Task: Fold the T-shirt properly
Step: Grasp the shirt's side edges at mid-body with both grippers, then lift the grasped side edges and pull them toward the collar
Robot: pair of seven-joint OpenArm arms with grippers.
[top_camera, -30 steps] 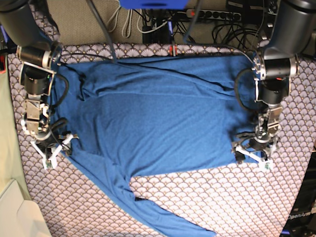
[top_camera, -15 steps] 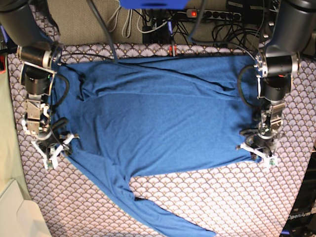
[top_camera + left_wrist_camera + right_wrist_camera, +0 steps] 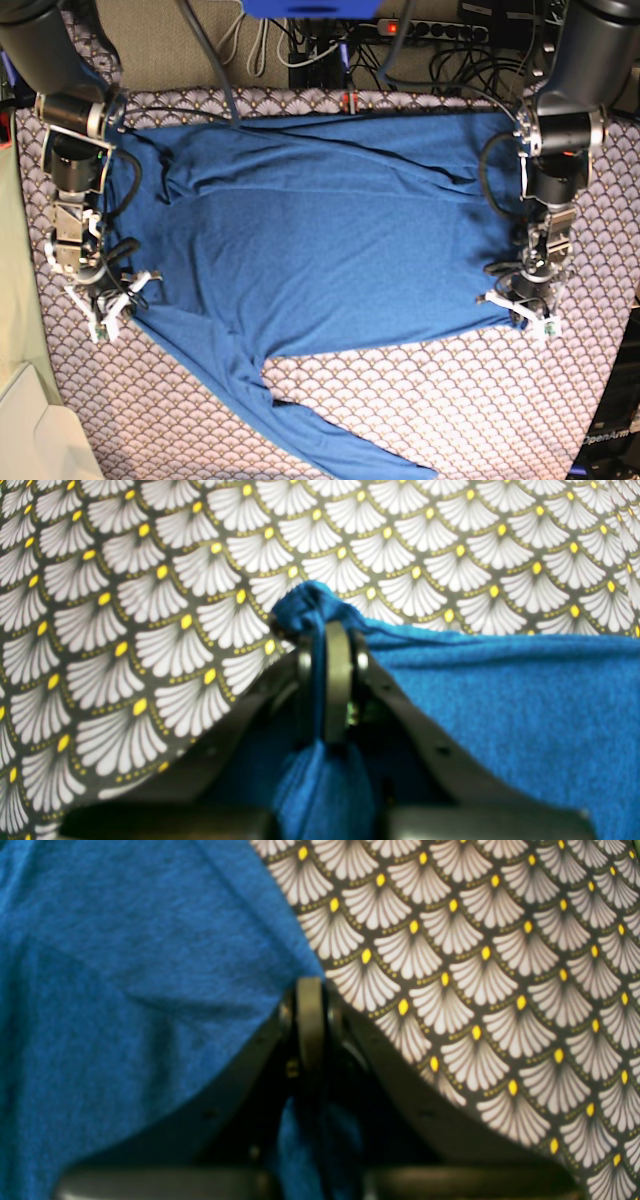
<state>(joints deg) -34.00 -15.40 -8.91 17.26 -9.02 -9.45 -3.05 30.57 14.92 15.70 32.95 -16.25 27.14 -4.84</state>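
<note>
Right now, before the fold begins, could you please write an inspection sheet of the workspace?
Surface: patterned cloth covering the table.
Job's things: blue shirt spread flat, some creases, one sleeve trailing toward the near edge.
Clutter: nothing seen.
End effectors: left end effector shut on a shirt corner; right end effector shut on the shirt edge.
Cables: loose cables and a power strip behind the table.
Surroundings: pale object at the table's side; identity unclear.

T-shirt [image 3: 320, 250] spread across centre of counter [image 3: 450, 400], one sleeve running to lower centre; right gripper [image 3: 112, 305] at its edge, frame left; left gripper [image 3: 520, 305] at its corner, frame right.
</note>
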